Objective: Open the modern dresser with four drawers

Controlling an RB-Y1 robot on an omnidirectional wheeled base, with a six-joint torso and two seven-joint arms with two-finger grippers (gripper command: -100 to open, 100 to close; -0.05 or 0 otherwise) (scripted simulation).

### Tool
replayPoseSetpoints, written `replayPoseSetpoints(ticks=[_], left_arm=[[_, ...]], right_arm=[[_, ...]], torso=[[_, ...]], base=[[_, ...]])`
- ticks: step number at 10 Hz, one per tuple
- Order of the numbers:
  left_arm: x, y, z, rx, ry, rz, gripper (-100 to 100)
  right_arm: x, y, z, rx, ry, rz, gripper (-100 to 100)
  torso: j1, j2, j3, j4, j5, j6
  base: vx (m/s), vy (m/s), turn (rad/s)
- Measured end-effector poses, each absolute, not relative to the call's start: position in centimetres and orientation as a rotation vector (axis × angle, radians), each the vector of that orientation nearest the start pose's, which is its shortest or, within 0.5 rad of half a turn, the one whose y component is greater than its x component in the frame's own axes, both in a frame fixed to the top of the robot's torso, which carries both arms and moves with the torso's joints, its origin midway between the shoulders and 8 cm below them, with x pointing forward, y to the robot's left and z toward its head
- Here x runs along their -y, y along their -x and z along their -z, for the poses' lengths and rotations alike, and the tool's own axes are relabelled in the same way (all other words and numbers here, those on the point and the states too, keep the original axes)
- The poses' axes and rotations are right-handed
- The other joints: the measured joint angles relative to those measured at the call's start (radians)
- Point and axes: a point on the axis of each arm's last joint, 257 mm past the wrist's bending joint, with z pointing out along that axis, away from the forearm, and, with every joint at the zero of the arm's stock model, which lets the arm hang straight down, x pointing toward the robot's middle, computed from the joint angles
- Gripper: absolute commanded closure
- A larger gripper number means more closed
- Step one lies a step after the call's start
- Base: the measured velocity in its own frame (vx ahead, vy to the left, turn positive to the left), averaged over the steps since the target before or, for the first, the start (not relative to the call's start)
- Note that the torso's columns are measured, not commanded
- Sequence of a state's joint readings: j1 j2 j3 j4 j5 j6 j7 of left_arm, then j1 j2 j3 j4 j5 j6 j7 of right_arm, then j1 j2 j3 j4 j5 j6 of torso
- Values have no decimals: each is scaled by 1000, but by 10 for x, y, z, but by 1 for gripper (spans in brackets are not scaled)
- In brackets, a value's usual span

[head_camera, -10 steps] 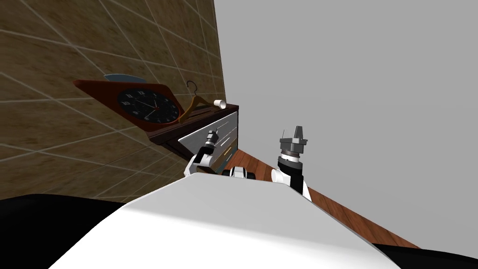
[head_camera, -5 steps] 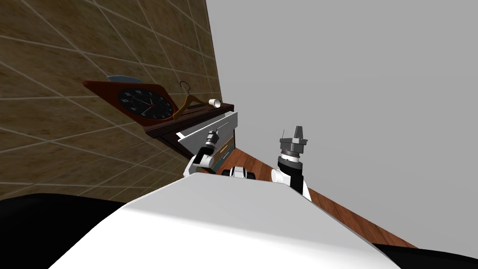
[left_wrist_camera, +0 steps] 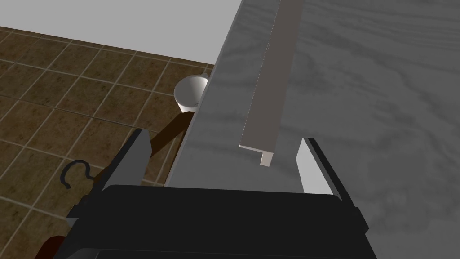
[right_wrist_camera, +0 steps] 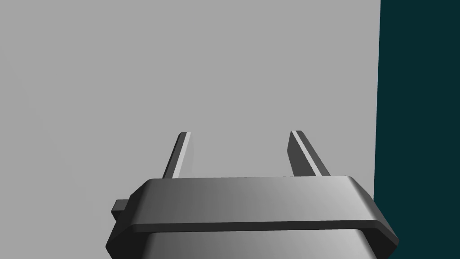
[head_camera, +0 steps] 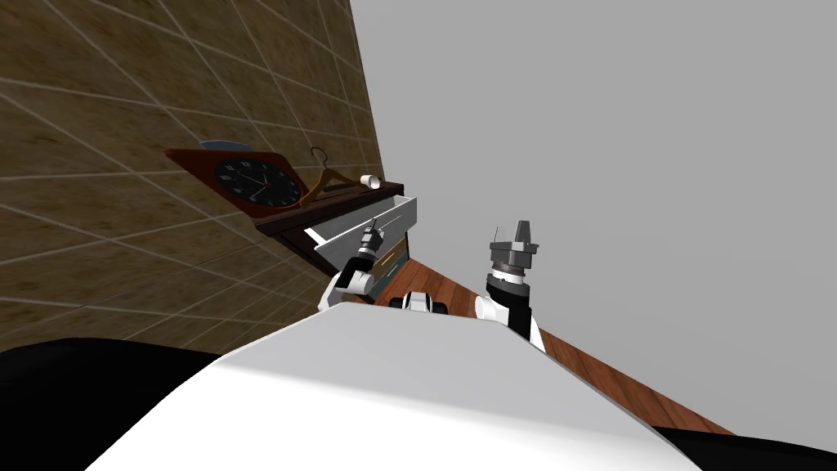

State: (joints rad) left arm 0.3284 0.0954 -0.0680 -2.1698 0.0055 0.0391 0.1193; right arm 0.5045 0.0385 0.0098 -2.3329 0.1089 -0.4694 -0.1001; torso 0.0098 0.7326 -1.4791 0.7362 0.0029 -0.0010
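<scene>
Where the brown tiled wall (head_camera: pixel 123 163) meets a plain grey one, the dresser (head_camera: pixel 286 237) stands against the tiles. It has a dark reddish top, and its top drawer (head_camera: pixel 400 216) juts out from the body with a pale grey front. On the top, left to right in the head view, are one bluish dish (head_camera: pixel 222 145) edge, one dark-faced clock (head_camera: pixel 255 181) in front of it, one wooden hanger (head_camera: pixel 327 180) and one white cup (head_camera: pixel 369 181). Lower drawer fronts sit under the jutting one, too small to count. The left gripper (head_camera: pixel 373 235) is at that drawer's front. The left wrist view adds what the head view can't resolve: one grey bar handle (left_wrist_camera: pixel 269 90) on the wood-grain front. The bar's end lies between the two left fingers (left_wrist_camera: pixel 134 153), which are spread and not pressing it, and one finger is past the front's edge. The right gripper (head_camera: pixel 521 227) is raised, well right of the dresser. Its two right fingers (right_wrist_camera: pixel 182 153) are apart with nothing between them.
</scene>
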Motion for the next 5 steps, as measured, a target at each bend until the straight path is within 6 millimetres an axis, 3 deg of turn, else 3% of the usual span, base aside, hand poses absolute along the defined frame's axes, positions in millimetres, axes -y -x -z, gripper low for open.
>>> replayPoseSetpoints(ticks=[5], left_arm=[[-245,-429,62,-1020,1055,1342,-100]], right_arm=[[267,-340,-40,-605,-643,-1335,0]], torso=[[-12,7,4,3,-4,1]], base=[[42,10,1]])
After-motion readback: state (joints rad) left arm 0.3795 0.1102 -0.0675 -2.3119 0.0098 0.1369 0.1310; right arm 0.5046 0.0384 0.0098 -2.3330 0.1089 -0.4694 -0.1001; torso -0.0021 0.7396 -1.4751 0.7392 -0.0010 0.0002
